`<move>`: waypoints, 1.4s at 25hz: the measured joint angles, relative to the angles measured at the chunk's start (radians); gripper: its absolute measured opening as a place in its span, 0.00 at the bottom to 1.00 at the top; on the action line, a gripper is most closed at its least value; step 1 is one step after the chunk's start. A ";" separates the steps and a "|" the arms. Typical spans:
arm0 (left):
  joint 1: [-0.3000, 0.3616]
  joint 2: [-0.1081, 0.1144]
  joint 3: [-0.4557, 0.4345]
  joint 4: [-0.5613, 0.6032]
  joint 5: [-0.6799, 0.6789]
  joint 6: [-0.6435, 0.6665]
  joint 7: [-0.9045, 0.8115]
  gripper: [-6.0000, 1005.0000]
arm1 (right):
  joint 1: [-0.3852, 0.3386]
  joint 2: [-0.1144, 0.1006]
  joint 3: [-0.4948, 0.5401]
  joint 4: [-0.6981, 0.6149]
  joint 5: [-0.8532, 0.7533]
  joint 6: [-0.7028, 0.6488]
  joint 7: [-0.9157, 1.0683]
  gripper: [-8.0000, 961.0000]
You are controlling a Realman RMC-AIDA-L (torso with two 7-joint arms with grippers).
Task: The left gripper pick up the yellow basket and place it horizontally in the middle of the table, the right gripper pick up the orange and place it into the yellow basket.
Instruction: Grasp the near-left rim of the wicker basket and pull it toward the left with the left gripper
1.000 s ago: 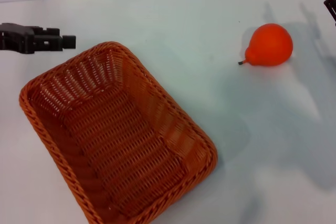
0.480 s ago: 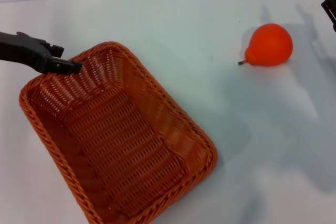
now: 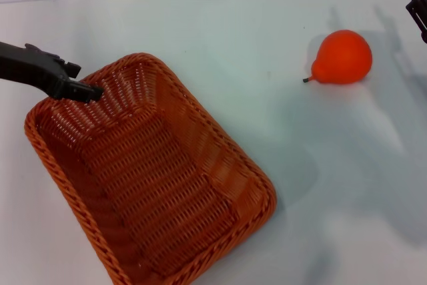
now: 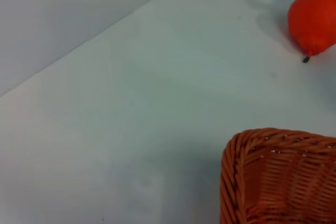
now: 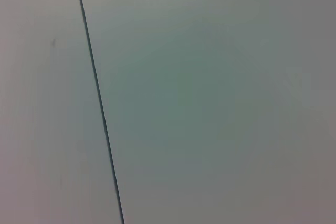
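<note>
Left gripper (image 3: 90, 90) at far-left rim of yellow basket (image 3: 150, 178), tip over braided edge; fingers open; orange (image 3: 341, 57) well off to its right on table (image 3: 220, 38); right gripper (image 3: 418, 5) parked beyond orange, at edge.

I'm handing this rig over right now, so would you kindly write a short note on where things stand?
Left gripper: at the far-left rim of the basket, tip over the braided edge; it is open and has no grip on the rim.
Right gripper: at the far right edge of the head view, beyond the orange, not touching it.
Basket: on the table, near-left, lying at an angle, nothing in it.
Orange: on the table, far right, stem toward the basket.
Done: nothing placed yet.
Left: grip the basket, set it horizontally mid-table; then the right gripper puts the orange in.
</note>
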 joint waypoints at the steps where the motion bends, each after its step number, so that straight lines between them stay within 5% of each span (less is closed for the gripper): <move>1: 0.000 0.000 0.001 -0.001 0.005 0.001 0.000 0.69 | 0.000 0.000 0.000 0.000 0.000 0.000 0.000 0.97; 20: 0.008 -0.048 0.038 0.007 0.080 -0.039 0.005 0.69 | 0.000 0.002 -0.013 0.000 0.000 -0.007 0.000 0.97; 32: 0.013 -0.053 0.041 0.021 0.081 -0.029 0.006 0.57 | 0.000 0.002 -0.012 0.000 0.000 -0.009 0.000 0.96; 35: 0.024 -0.062 0.044 0.048 0.092 -0.026 0.006 0.46 | -0.001 0.002 -0.012 0.000 0.000 -0.009 0.000 0.96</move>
